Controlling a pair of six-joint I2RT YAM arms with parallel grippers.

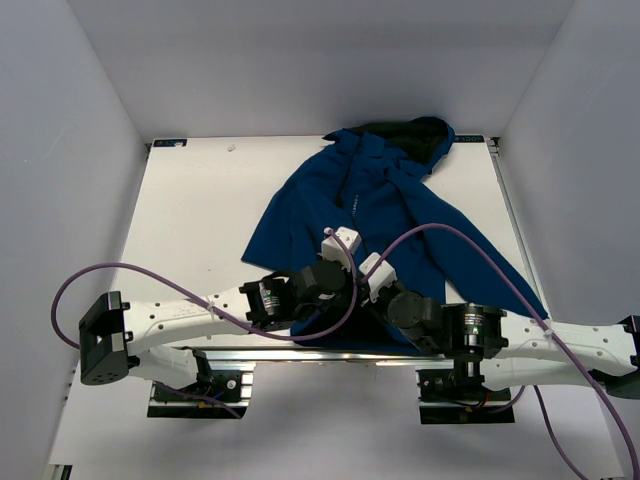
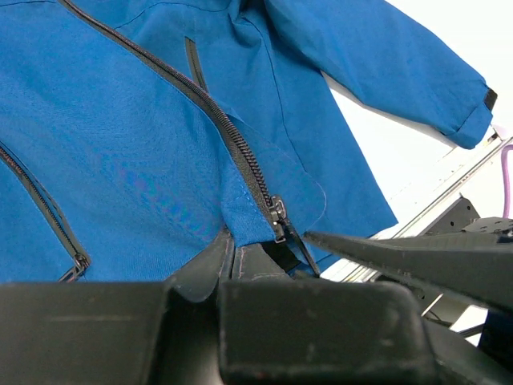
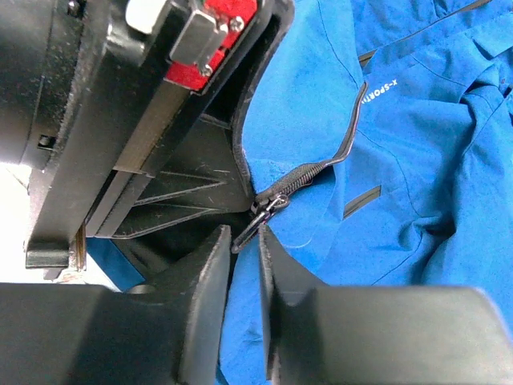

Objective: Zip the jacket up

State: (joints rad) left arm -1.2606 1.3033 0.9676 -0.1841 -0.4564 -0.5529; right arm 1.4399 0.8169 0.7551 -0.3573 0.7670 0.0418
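Note:
The royal-blue jacket lies spread on the white table, hood at the far right. Both grippers meet at its near hem. My left gripper is shut on the hem's dark lining, just below the zipper slider. In the right wrist view the slider hangs its pull tab down to the mouth of my right gripper. The jaws stand a narrow gap apart, with blue fabric showing between them. The tab's end touches the left fingertip. The right gripper also shows in the top view.
One right finger reaches in from the right in the left wrist view. The left gripper's body fills the upper left of the right wrist view. Purple cables loop over both arms. The table's metal front rail runs under the hem. A sleeve cuff lies near the table edge.

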